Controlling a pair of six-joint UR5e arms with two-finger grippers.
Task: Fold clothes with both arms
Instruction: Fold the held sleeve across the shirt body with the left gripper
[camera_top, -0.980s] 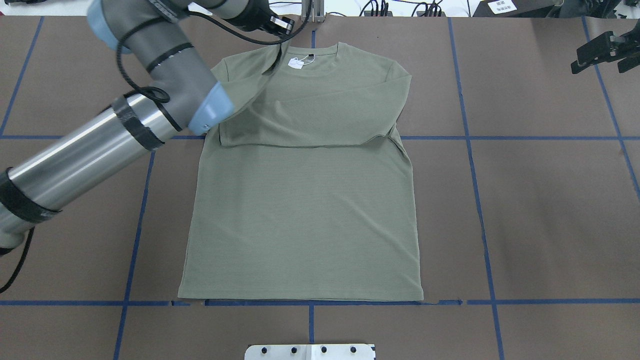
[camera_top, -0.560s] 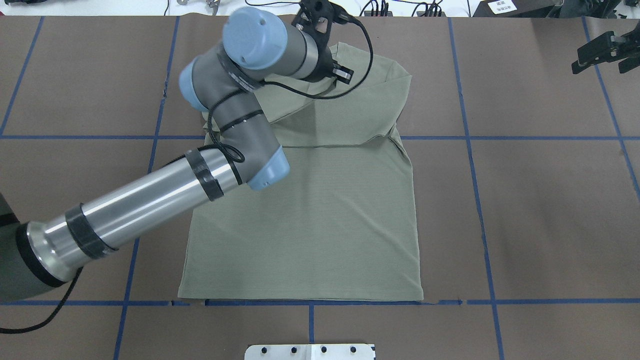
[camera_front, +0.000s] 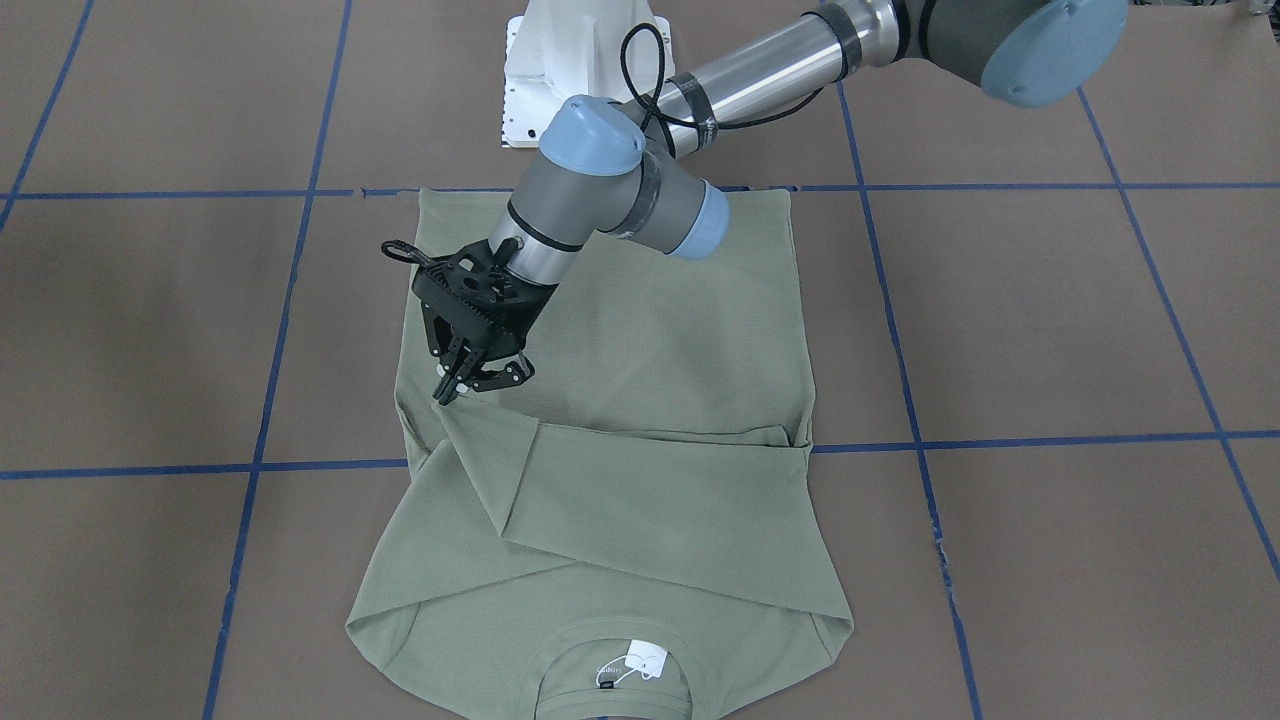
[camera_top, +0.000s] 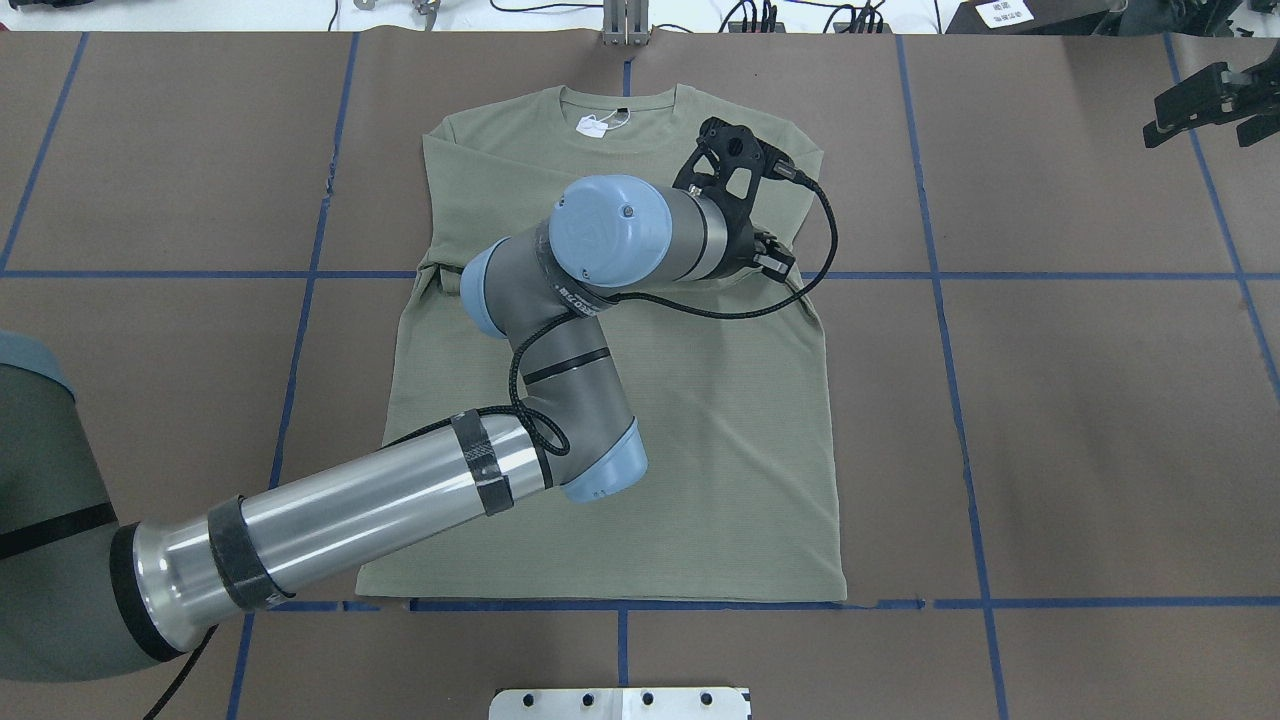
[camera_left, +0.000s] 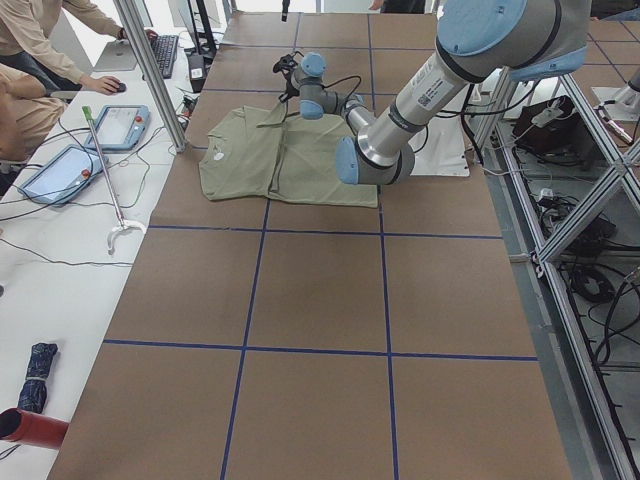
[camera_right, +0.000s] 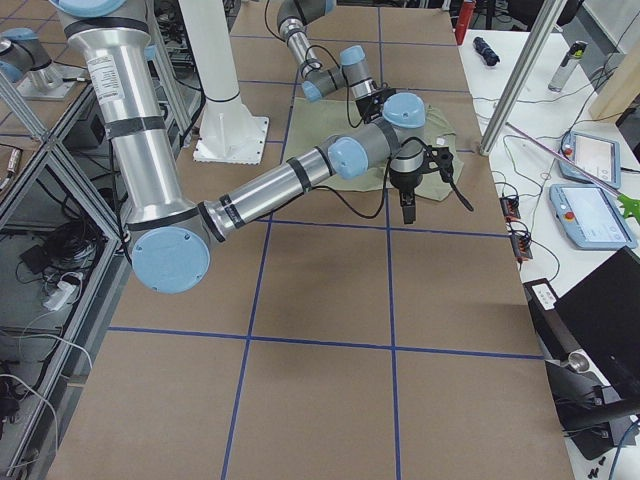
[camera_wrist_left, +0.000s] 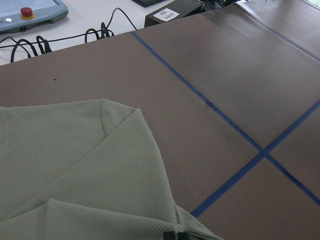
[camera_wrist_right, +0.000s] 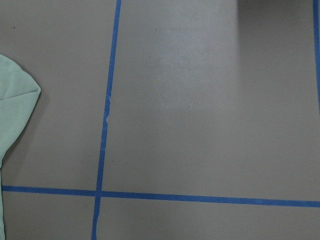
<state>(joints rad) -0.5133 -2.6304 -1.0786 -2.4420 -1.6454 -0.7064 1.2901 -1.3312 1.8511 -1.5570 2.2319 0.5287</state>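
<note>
The fingers (camera_front: 443, 393) of the left gripper (camera_front: 483, 383) are nearly shut. Their tips are just above the end of a sleeve (camera_front: 620, 490) that is folded across the chest of the green shirt (camera_front: 650, 330). The left arm (camera_top: 350, 520) reaches over the shirt from the robot-side left corner of the tabletop (camera_top: 1100, 400). The shirt lies flat mid-tabletop, hem toward the robot's edge, collar (camera_top: 650, 98) and white tag (camera_front: 640, 660) toward the far edge. The right gripper (camera_top: 1195, 105) hangs near the far right corner, well apart from the shirt — its fingers are wide open.
</note>
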